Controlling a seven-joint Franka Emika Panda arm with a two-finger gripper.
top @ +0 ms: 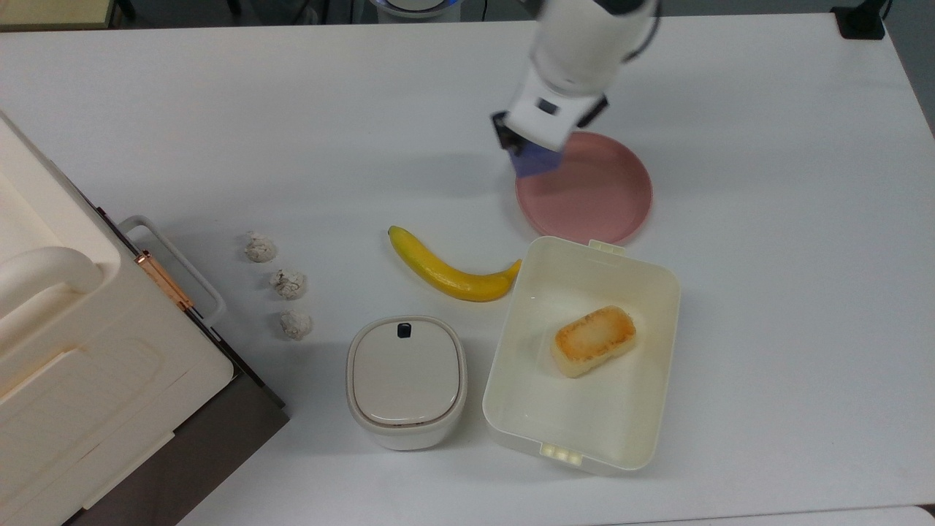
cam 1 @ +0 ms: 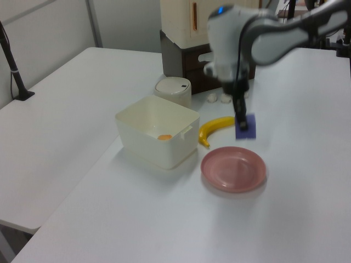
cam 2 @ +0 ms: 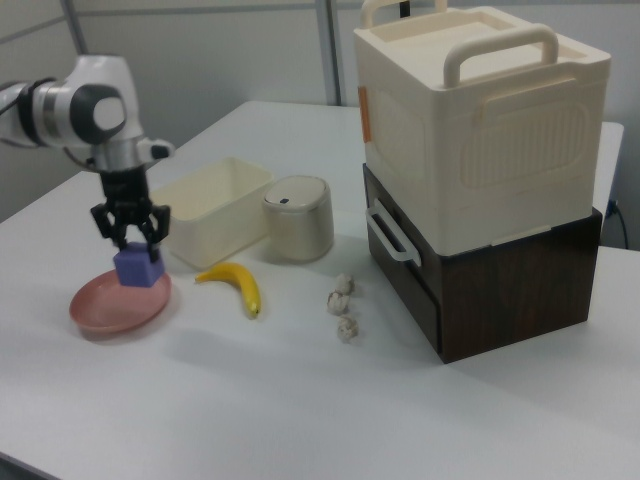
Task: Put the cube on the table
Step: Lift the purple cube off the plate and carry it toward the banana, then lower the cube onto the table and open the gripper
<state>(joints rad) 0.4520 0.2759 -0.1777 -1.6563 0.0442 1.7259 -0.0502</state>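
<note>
gripper [cam 2: 131, 240] clamps cube [cam 2: 137, 268], lifted above plate [top: 595, 193]; arm hides cube's top

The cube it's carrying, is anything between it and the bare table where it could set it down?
Nothing visible. The pincer holds the cube raised at the plate's edge; open white table lies beside it.

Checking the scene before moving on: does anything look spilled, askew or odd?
Nothing stands out. The end effector holds the cube above the plate's edge; the banana lies on the table.
</note>
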